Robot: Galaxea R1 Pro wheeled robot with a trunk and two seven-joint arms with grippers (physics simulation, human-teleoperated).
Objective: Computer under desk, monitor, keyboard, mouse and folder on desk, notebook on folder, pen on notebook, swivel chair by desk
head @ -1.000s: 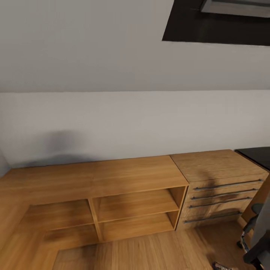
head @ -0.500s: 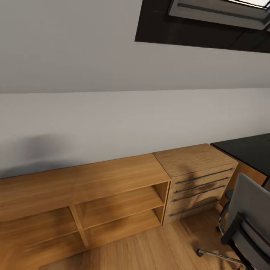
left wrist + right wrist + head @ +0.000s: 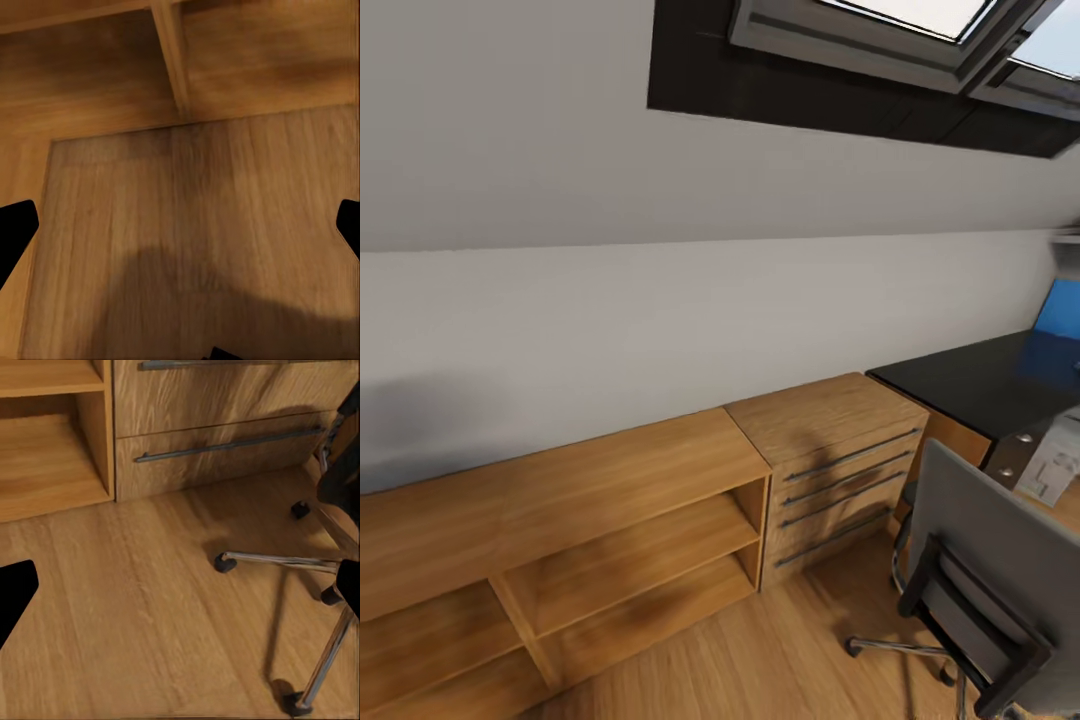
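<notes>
Grippers' fingertips point(image 3: 16, 592) wide apart above wooden floor point(image 3: 150, 607)

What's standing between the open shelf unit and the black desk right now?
In the head view, a wooden drawer chest with four bar handles stands between the shelf unit and the desk.

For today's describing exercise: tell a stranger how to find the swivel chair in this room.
Start at the long white wall under the skylight. Follow the low wooden shelf to the drawer unit and the black desk. The chair stands before them: grey backrest, chrome wheeled legs.
</notes>
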